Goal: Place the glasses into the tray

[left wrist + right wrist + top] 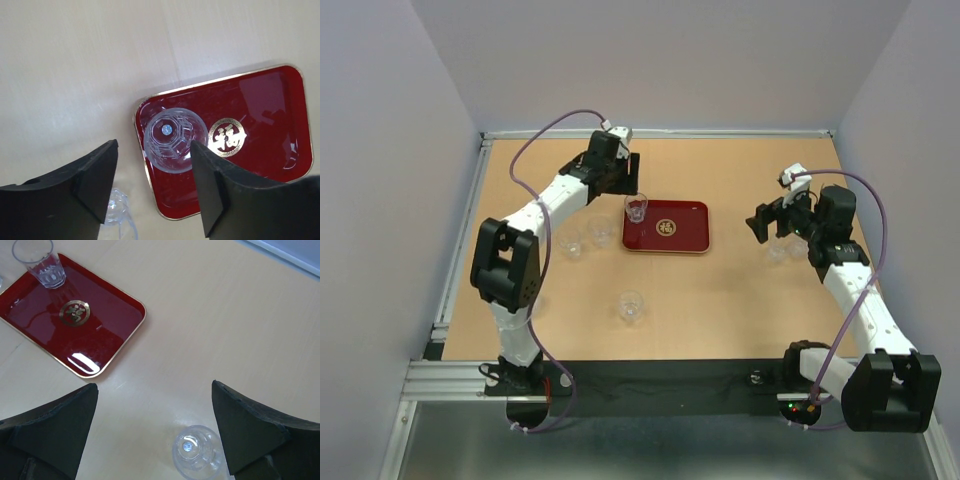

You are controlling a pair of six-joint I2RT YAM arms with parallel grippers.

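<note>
A tan bench (pixel 740 300) carries a dark red tray (pixel 690 242) with a low rim near its middle.

Farthest left, two clear glasses stand side by side on the bench. They are the left glass (pixel 570 243) and the neighbour glass (pixel 601 232), which sits just beside the tray's left edge. Closer to my bases, a lone glass (pixel 631 306) stands on the bench, well apart from the tray.

My left pincer (pixel 153 144) hangs over the tray's far left corner. Its two black fingers (pixel 95 185) are spread apart and hold nothing. In my left wrist view, the tray glass (pixel 172 140) shows in the gap between them. It stands upright inside the tray in that corner, just left of the round gold emblem (pixel 227 137). Neither finger appears to touch it.

To the right of the tray is a stretch of bench, then my right pincer (pixel 155 385). It hangs above the bench with its fingers wide apart and nothing in its grip. In my right wrist view, the right glass (pixel 196 452) stands on the bench well apart from the tray. It sits between my two fingers, closer to the right one.
</note>
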